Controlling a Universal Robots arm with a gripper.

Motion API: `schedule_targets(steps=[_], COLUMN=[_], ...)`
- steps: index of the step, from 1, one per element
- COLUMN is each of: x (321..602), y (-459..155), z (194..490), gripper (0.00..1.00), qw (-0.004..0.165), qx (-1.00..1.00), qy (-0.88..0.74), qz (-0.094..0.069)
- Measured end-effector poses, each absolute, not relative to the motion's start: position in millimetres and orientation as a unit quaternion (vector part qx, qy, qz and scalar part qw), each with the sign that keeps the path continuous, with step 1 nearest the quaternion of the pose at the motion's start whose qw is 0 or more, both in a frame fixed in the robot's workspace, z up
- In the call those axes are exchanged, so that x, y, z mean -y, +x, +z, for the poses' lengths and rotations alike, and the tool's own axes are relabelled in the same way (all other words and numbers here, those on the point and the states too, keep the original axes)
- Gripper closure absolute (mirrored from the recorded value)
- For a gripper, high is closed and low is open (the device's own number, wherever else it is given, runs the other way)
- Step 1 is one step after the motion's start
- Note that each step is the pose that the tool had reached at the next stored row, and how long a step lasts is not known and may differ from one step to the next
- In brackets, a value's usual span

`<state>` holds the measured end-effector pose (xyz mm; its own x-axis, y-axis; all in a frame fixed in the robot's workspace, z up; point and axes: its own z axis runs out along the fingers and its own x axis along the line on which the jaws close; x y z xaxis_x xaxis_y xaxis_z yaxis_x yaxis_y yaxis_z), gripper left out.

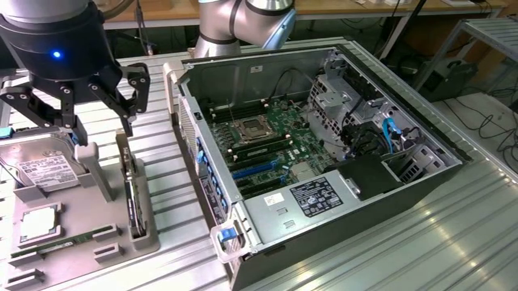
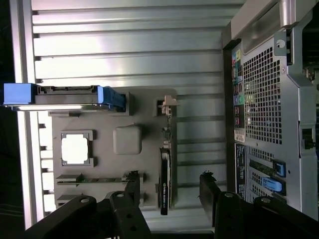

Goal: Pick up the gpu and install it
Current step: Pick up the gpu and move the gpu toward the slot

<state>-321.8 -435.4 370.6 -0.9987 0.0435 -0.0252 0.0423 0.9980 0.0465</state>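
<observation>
Two black fingers (image 2: pixel 132 188) of the arm's one gripper (image 2: pixel 169 183) stand wide apart, holding nothing. In the wrist view one finger sits on each side of the gpu (image 2: pixel 165 175), with a gap showing between them and the card. In the exterior view the gripper (image 1: pixel 104 130) hangs over the far end of one gray fixture tray (image 1: pixel 97 227), just above the gpu (image 1: pixel 132 194). The gpu stands on its edge in a slot along the side of the tray nearest the computer. It is not yet lifted. Three other parts share the tray: one silver hard drive (image 1: pixel 40 170) with a white label, one square processor (image 1: pixel 36 224) and one narrow green memory stick (image 1: pixel 60 244). One open computer case (image 1: pixel 267 60) lies beside the tray, toward the exterior view's right, on the ribbed metal table (image 1: pixel 421 242). One green motherboard (image 1: pixel 271 142) is exposed inside it. The case's perforated rear panel (image 2: pixel 269 114) faces the tray.
</observation>
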Motion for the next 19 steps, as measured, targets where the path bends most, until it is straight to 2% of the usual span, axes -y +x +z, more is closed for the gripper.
schedule_targets(steps=[19], x=[435], y=[-323], z=[358], gripper=[0.4], qw=[0.013], qx=[-0.999], qy=[0.02], qz=[0.023])
